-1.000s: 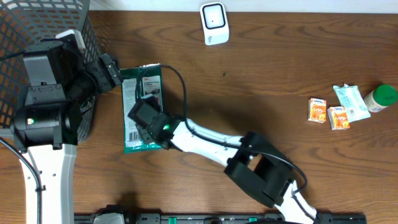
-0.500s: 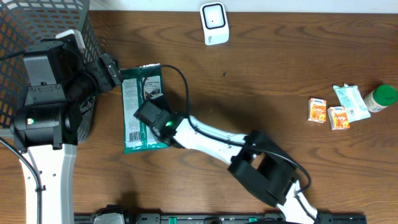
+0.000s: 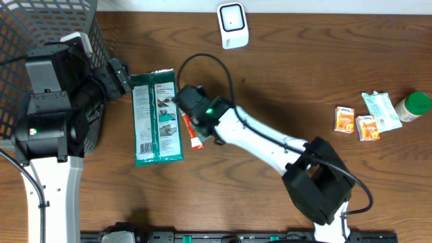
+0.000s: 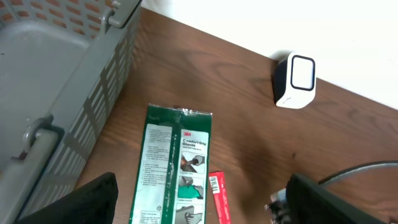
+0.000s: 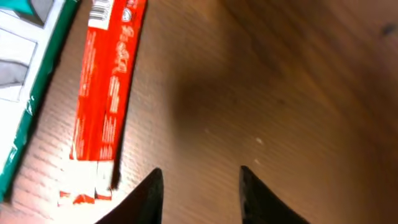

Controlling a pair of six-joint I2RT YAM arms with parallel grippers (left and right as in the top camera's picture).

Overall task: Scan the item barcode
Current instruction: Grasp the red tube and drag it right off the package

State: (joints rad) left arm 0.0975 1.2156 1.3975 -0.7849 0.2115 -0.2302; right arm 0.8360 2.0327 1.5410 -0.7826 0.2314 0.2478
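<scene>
**A:** What do we see of the item?

**B:** We see a green glove packet (image 3: 156,118) lying flat on the brown tabletop (image 3: 290,74), just beside the grey basket (image 3: 40,20). It is dark green. A white printed panel runs down the long side nearer the basket. At one end of that panel we make out what looks like a barcode, facing up. A second white panel carries a red logo, dark lettering and small photos of gloves.

**A:** And the red thing?

**B:** That is a narrow red sachet (image 3: 191,131) on the packet's far side from the basket, lying slightly askew along its edge. We cannot tell whether the two touch. It has white print along its length, a white end, and a pale patch with dark bars at the other end.

**A:** How do we find the grippers?

**B:** The left gripper (image 3: 123,77) hangs between the basket and the packet's corner, with its fingers spread wide and nothing in them. The right gripper (image 5: 198,198) is just beyond the sachet from the basket. Its fingers are apart, with only bare wood between them.

**A:** Anything else?

**B:** A white scanner (image 3: 232,25) stands well apart from the basket, beyond the packet. Farthest from the basket we see two small orange cartons (image 3: 356,123), a pale blue wrapper (image 3: 381,108) and a green-capped bottle (image 3: 415,104).
</scene>
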